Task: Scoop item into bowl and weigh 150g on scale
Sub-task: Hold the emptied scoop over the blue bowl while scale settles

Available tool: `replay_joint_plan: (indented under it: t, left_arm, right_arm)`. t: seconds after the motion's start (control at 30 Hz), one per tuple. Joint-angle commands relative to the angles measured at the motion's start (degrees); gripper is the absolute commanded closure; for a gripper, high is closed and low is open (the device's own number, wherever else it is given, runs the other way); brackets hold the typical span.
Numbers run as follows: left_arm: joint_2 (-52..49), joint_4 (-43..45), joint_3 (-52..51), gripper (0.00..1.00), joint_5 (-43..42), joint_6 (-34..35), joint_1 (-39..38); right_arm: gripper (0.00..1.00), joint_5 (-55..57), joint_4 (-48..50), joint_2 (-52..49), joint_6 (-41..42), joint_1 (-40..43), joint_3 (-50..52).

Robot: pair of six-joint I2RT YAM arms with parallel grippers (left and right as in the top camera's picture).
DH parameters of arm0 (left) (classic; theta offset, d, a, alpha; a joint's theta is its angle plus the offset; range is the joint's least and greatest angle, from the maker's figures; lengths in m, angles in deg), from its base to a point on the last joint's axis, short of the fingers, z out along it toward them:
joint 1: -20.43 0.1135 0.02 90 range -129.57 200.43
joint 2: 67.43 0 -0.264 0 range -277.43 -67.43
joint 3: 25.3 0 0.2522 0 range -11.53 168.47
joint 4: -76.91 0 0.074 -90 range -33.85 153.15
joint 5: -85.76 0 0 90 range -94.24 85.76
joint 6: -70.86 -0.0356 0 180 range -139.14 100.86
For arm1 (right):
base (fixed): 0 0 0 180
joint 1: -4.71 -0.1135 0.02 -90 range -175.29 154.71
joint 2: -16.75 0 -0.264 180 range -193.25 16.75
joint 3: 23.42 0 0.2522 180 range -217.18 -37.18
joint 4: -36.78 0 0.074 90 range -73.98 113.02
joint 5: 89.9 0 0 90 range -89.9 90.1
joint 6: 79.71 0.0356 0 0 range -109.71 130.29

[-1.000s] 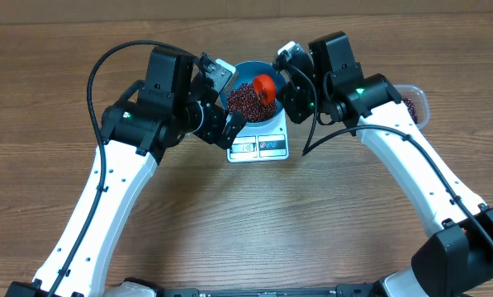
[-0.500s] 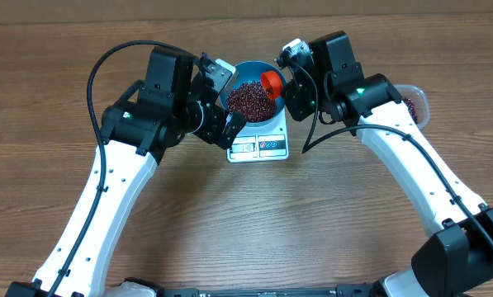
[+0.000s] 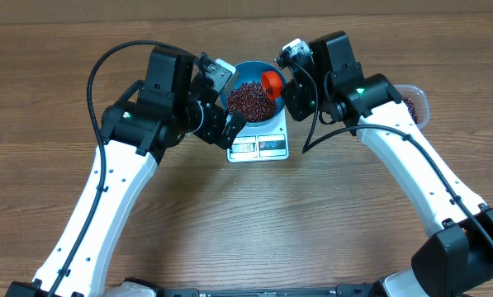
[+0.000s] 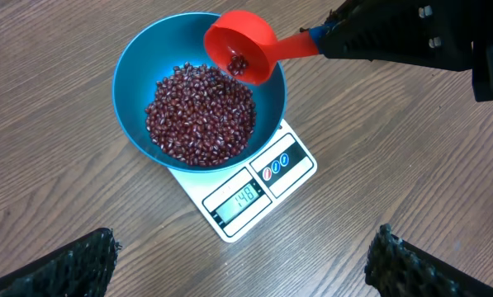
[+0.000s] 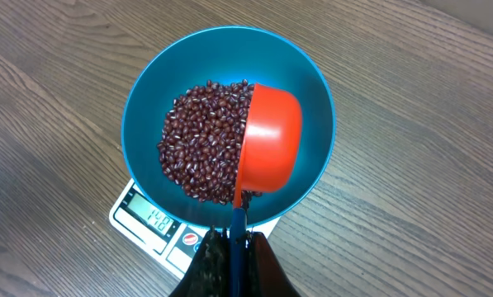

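Beans are filling the bowl on the scale; right gripper is pinching the red scoop above; left gripper is gaping empty.

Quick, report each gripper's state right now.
Left gripper: open, holding nothing.
Right gripper: shut on the handle of the red scoop, which is tipped over the blue bowl.

The right gripper pinches the handle of the red scoop, whose cup tilts over the beans in the bowl atop the scale.
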Motion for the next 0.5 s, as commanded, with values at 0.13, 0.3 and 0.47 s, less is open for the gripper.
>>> replay_joint_plan:
  t: [0.13,0.3,0.47]
  left_arm:
    - [1.3,0.1,0.9,0.0,-0.9,-1.1,-0.1]
    - [1.3,0.1,0.9,0.0,-0.9,-1.1,-0.1]
    - [1.3,0.1,0.9,0.0,-0.9,-1.1,-0.1]
  right_arm:
    - [0.96,0.4,0.3,1.3,0.4,-0.2,-1.8]
    - [0.96,0.4,0.3,1.3,0.4,-0.2,-1.8]
    - [0.96,0.4,0.3,1.3,0.4,-0.2,-1.8]
